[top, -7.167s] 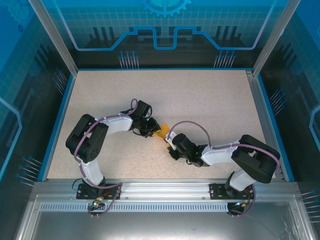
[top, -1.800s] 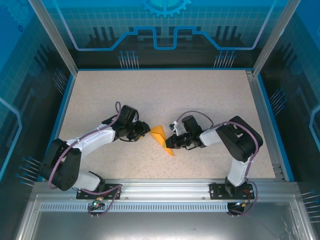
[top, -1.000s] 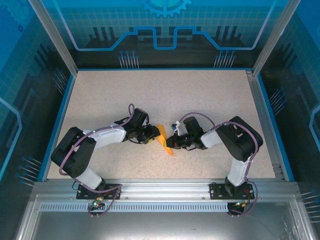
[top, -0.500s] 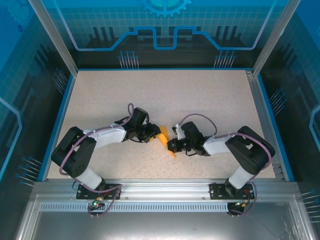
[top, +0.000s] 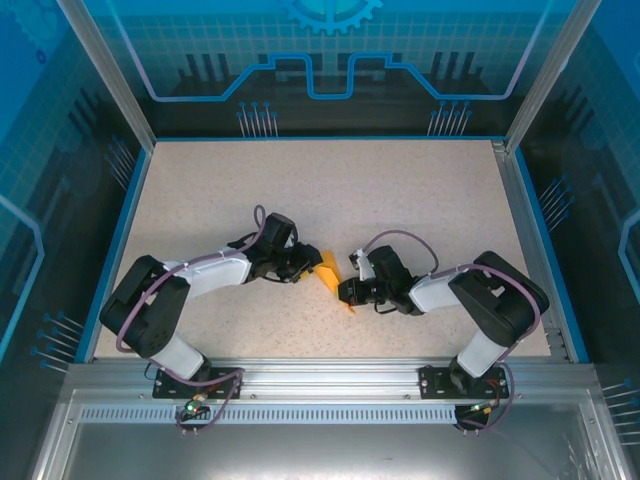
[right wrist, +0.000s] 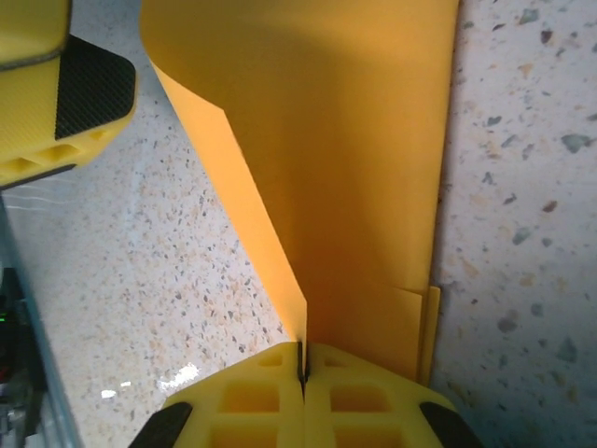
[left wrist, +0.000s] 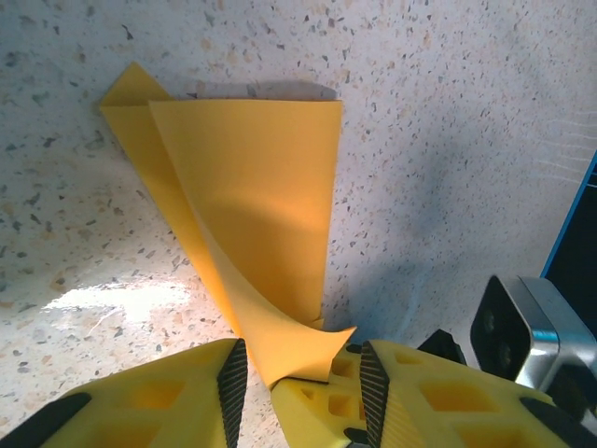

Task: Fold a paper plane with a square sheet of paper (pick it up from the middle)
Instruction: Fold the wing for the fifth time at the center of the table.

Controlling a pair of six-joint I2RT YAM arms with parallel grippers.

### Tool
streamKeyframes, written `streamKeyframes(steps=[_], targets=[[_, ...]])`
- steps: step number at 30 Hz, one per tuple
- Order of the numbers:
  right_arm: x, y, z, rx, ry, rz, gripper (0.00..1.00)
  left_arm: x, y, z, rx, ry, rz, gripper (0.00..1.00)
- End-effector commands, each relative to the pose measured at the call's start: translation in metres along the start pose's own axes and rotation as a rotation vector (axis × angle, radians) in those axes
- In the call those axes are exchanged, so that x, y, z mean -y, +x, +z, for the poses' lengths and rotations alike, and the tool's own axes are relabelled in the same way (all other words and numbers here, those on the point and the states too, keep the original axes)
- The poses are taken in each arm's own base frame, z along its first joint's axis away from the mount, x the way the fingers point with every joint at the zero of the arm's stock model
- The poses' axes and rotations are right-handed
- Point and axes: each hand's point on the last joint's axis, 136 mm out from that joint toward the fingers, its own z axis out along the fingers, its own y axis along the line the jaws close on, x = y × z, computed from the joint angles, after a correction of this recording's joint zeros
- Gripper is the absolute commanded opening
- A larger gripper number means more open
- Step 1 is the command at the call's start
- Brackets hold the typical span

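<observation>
The folded orange paper [top: 328, 274] lies on the table [top: 400, 190], its long axis running far to near with a slight slant to the right. The right fingers [right wrist: 280, 397] are at the paper's near right side, shut tight on a raised flap. The left fingers [left wrist: 322, 411] are at its far left side, partly open, with nothing between them. Both arms look equally near.
</observation>
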Motion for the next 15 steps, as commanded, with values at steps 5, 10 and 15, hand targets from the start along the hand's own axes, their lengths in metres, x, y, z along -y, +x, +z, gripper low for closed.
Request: streamKeyframes(steps=[5,10,15], targets=[[-0.005,0.01,0.006,-0.113,-0.105,0.058,0.0,0.006,0.003,-0.005,-0.004,0.02,0.045,0.41],[0.003,0.011,0.008,-0.133,-0.096,0.097,0.0,0.003,0.004,-0.005,-0.005,0.016,0.053,0.41],[0.013,0.015,0.011,-0.152,-0.089,0.152,0.0,0.002,0.004,-0.004,-0.005,0.016,0.056,0.41]])
